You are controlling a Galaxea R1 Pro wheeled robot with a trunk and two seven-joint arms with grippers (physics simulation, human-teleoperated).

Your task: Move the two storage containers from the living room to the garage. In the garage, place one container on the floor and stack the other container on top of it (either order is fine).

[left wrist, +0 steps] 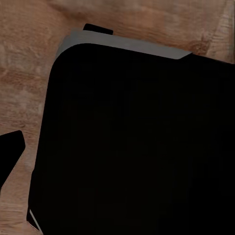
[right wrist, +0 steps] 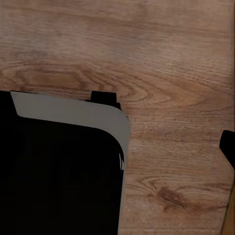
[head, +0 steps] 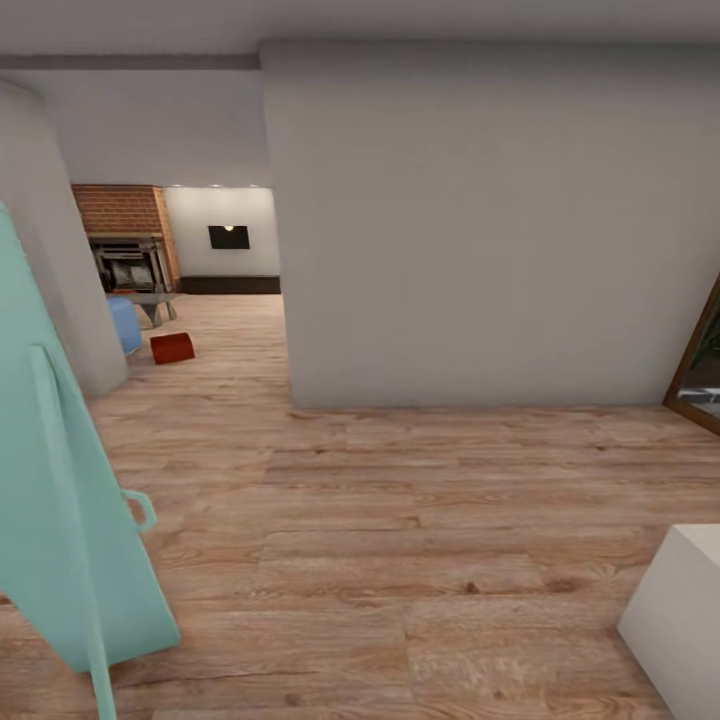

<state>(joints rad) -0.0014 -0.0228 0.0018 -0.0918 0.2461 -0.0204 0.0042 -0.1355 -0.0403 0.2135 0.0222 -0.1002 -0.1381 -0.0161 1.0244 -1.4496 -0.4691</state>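
Stopped in a hallway on light wood plank floor (head: 400,520), facing one broad white wall (head: 480,230). Through the opening to the left of that wall, the living room: one red brick fireplace (head: 125,235), one small dark wall TV (head: 229,237), one low grey table (head: 152,303), and the corner of one blue sofa (head: 125,322). One red-orange storage container (head: 172,347) sitting on the planks just beyond the sofa corner, near the table, far ahead and well apart from the robot. One pale teal door (head: 60,480) leaning in at the near left, with its handle (head: 140,508) sticking out. One white block (head: 680,610) at the near right corner, one wood-framed opening (head: 700,370) at the right edge. In both wrist views, a black, grey-edged robot body above wood planks; cannot tell whether either pair of jaws is apart or together.
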